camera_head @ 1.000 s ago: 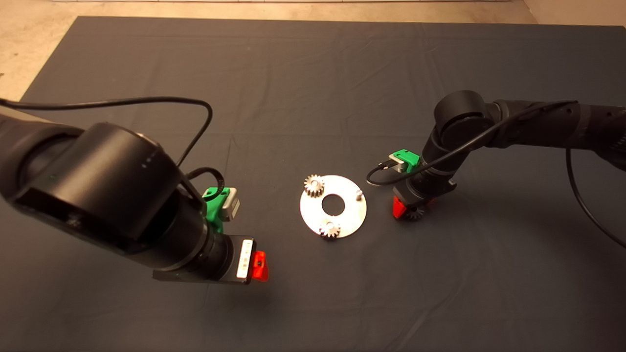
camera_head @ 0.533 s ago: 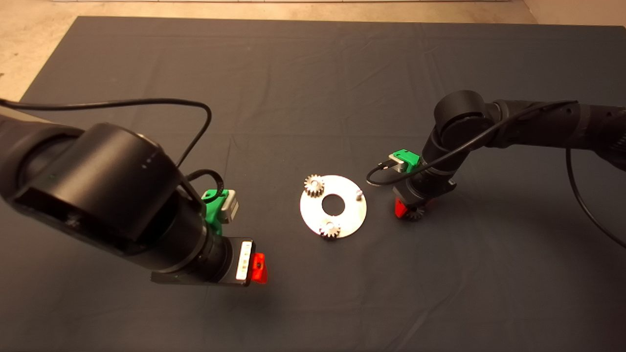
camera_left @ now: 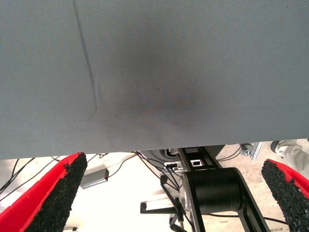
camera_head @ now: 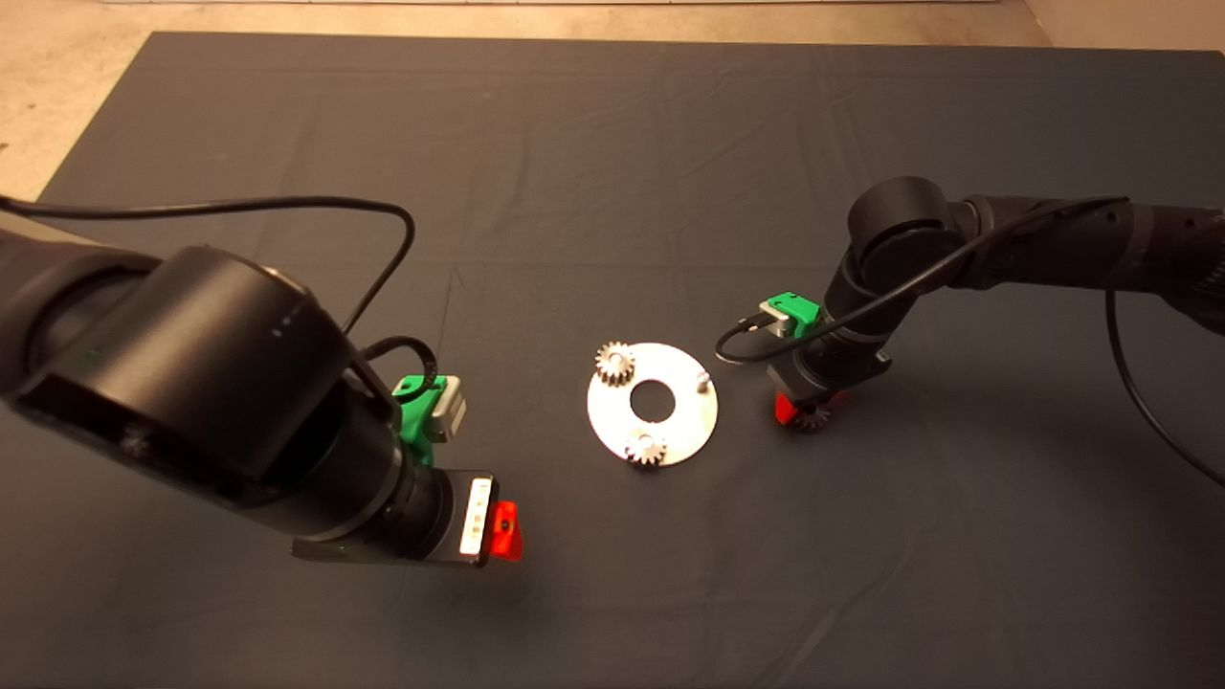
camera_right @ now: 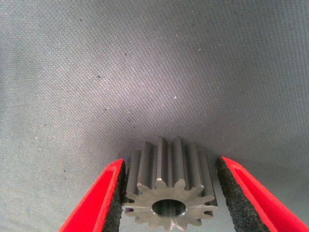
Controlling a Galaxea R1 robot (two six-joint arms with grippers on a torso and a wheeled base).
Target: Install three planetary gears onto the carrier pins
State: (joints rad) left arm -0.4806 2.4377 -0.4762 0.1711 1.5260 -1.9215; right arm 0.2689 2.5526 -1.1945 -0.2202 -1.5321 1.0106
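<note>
The silver carrier plate (camera_head: 684, 421) lies mid-mat. Two bright gears sit on its pins, one at the far left (camera_head: 614, 364) and one at the near edge (camera_head: 647, 448). The third pin (camera_head: 702, 381) stands bare on the right. The dark gear (camera_head: 813, 416) lies on the mat just right of the plate. My right gripper (camera_head: 799, 411) is down over it. In the right wrist view the dark gear (camera_right: 170, 191) sits between the pads (camera_right: 116, 198), which are still closing on it. My left gripper (camera_head: 505, 531) hangs open and empty near the mat's front, left of the plate.
The dark mat (camera_head: 612, 144) covers the table, with bare floor beyond the far left corner (camera_head: 48, 86). The left wrist view shows the mat's edge (camera_left: 145, 145) and cables and a black stand on the floor beyond.
My right gripper has partly closed around the dark gear. My left arm has drifted slightly toward the mat's front. The plate and bright gears have not moved.
</note>
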